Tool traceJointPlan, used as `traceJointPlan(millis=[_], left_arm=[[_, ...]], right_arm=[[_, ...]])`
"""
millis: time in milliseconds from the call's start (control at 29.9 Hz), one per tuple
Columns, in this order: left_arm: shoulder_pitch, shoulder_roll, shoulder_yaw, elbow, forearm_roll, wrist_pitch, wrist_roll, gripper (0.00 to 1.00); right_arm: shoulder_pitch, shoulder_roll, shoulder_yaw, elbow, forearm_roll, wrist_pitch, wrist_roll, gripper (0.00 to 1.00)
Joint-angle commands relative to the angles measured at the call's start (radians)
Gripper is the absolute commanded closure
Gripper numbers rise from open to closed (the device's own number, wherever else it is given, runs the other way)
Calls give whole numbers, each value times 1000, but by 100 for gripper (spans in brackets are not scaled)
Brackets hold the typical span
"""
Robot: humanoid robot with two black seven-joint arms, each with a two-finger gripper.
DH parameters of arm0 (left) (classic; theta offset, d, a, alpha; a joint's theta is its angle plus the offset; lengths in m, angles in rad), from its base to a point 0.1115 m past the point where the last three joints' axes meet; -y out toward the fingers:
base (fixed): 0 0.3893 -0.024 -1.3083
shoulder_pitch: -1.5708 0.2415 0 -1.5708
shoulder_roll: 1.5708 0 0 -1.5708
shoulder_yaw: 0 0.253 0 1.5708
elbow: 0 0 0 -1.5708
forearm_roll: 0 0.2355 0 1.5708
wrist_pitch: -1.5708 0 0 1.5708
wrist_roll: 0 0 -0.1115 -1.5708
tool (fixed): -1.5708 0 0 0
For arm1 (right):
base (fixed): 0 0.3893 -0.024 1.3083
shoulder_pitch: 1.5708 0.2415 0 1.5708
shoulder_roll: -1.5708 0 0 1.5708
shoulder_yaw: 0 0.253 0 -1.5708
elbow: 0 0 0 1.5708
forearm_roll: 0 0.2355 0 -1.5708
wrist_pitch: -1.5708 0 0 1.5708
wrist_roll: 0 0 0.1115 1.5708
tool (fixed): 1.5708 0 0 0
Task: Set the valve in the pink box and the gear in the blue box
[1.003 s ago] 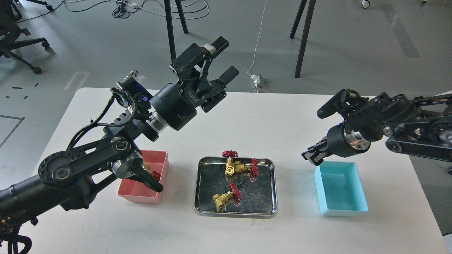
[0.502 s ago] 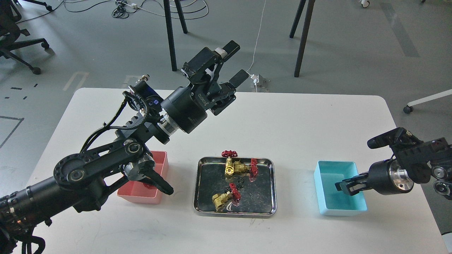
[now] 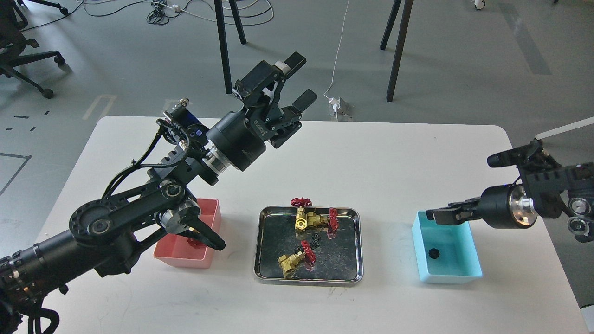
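Observation:
The blue box (image 3: 469,254) stands at the right with a black gear (image 3: 434,253) lying inside it. My right gripper (image 3: 435,215) hovers over the box's far edge, fingers pointing left, slightly apart and empty. The pink box (image 3: 207,227) stands at the left, half hidden by my left arm; the red handwheel of a valve (image 3: 195,243) shows inside it. My left gripper (image 3: 300,79) is open and empty, raised high above the table's far middle. A steel tray (image 3: 308,279) holds three valves (image 3: 291,262) (image 3: 302,221) (image 3: 332,221) and small black gears (image 3: 316,240).
The white table (image 3: 380,157) reaches from left to right. My left forearm and elbow (image 3: 139,208) hang over the pink box. Black stand legs (image 3: 399,51), cables and an office chair are on the floor beyond the far edge.
My right gripper moved from above the blue box to its far edge, leaving a gear in the box. My left gripper shifted slightly, still raised and open.

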Motion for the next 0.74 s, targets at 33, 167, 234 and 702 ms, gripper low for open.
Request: traceJointPlan(millis=[33, 167, 234, 702], left_arm=[[-92, 73, -69, 58, -25, -131, 0, 11], [-195, 119, -84, 236, -259, -423, 0, 11], [-197, 119, -87, 310, -372, -457, 0, 10], [-90, 23, -124, 482, -410, -457, 0, 1]], right_arm=[[-8, 23, 274, -66, 599, -84, 12, 0], [-11, 145, 459, -271, 1151, 44, 101, 0], [-23, 187, 496, -361, 1310, 173, 132, 0], [-287, 433, 637, -663, 1406, 264, 215, 0]])
